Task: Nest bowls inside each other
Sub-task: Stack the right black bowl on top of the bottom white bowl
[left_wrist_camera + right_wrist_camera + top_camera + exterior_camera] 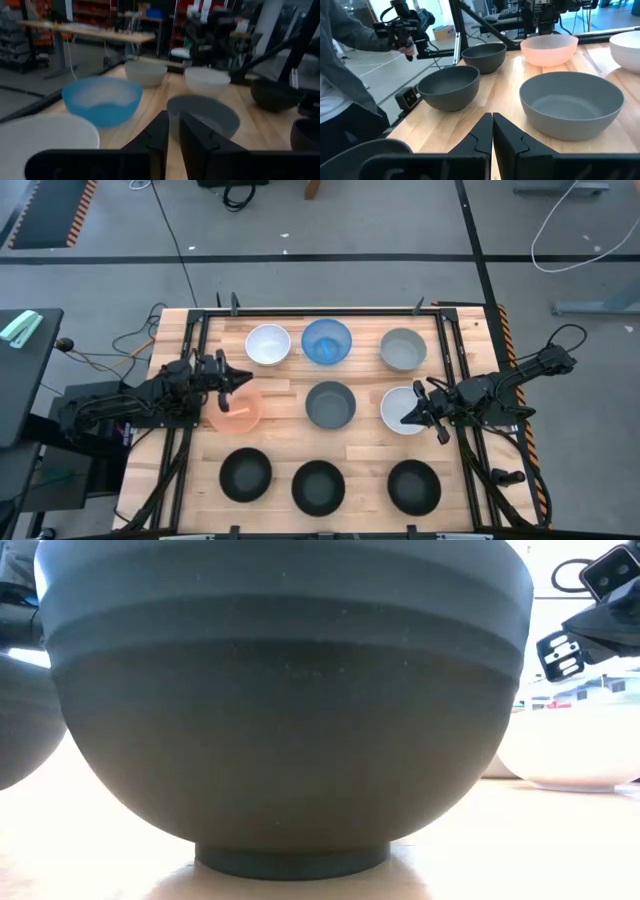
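Note:
Nine bowls stand upright on their feet in three rows. The far row has a white bowl (268,344), a blue bowl (327,341) and a pale grey bowl (403,349). The middle row has the pink-orange bowl (238,412), the dark grey bowl (330,404) and a second white bowl (397,408). Three black bowls (318,485) form the near row. My left gripper (235,386), slightly open, hovers over the pink-orange bowl's far rim. My right gripper (414,414), shut, hovers over the second white bowl (580,755). Neither touches a bowl.
The wooden table (290,442) has black rails along its left and right sides. Narrow strips of bare wood run between the bowls. The middle black bowl (290,710) fills the low view. A person in a grey sleeve (345,60) stands beyond the table's near edge with a hand-held device (402,27).

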Controlling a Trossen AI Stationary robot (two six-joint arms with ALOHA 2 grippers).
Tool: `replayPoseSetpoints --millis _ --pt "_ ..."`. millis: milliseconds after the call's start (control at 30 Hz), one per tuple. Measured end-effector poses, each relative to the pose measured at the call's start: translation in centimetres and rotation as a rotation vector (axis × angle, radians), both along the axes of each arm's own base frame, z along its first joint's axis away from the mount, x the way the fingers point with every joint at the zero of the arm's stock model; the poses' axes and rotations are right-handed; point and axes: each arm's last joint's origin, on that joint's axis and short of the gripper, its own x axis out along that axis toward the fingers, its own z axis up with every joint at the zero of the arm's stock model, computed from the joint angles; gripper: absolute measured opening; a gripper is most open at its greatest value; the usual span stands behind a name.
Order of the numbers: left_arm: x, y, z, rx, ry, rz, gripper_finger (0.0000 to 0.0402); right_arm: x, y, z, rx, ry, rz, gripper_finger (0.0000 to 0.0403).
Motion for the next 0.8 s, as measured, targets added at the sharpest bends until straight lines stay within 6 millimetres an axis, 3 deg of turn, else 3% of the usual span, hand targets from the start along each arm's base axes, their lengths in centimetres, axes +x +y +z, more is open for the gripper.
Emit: replayPoseSetpoints --millis 200,333,467,633,800 --pt "-0.1 0.0 1.4 -0.125 -0.173 0.015 0.0039 0.2 -0.7 1.9 0.127 -0.17 -0.263 0.0019" --pt "-0.2 0.0 2.1 -0.211 -0.268 0.002 0.0043 0.0 -1.4 4.6 0.244 -0.279 -0.494 0.0019" --pt "-0.4 -0.1 3.2 -0.249 -0.385 -0.031 0.0043 -0.6 -1.8 8.0 0.352 -0.346 -0.555 0.0019" --pt "-1.0 -0.3 6.2 -0.177 -0.445 -0.071 0.0034 -1.5 -2.1 12.0 0.381 -0.266 -0.54 0.0019" --pt "-1.5 -0.5 9.1 -0.097 -0.392 -0.051 0.0027 -1.8 -2.3 15.5 0.347 -0.103 -0.588 0.0019"
